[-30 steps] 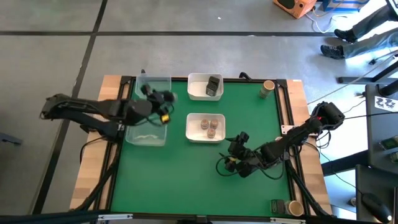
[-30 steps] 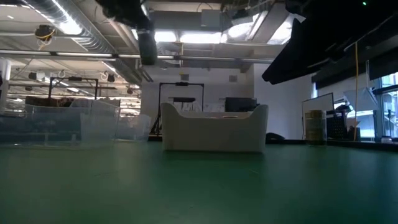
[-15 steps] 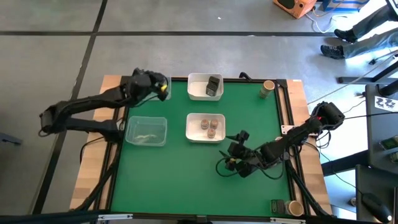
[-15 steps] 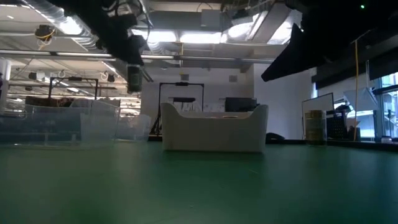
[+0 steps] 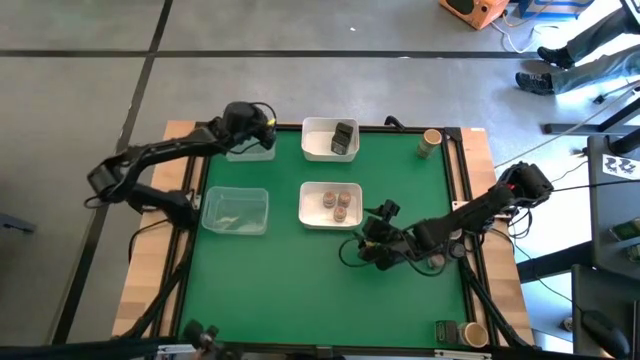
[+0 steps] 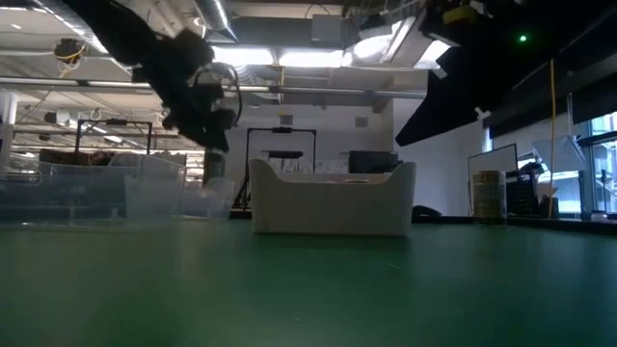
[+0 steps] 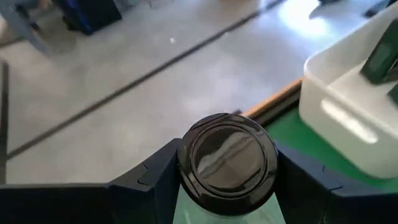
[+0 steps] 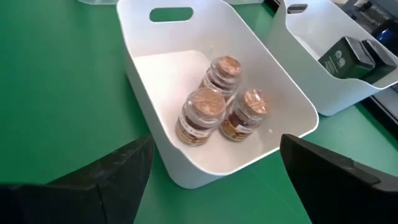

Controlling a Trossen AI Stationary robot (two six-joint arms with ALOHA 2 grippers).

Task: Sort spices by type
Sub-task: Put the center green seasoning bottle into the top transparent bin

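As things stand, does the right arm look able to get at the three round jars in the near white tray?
Probably yes: the right hand is open beside the tray, and nothing covers the jars.

Left pincer [image 5: 262,128], black cylinder [image 7: 227,163] apparently over far tub [image 5: 250,152]

The dark tin [image 7: 380,57] is cut off, perhaps boxy.

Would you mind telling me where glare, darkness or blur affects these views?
Low view: bright ceiling lights behind leave the left gripper a dark silhouette, slightly smeared. Left wrist view: the black cylinder has a glossy reflection on its cap. Right wrist view: evenly lit, the brown jars sharp. High view: even light.
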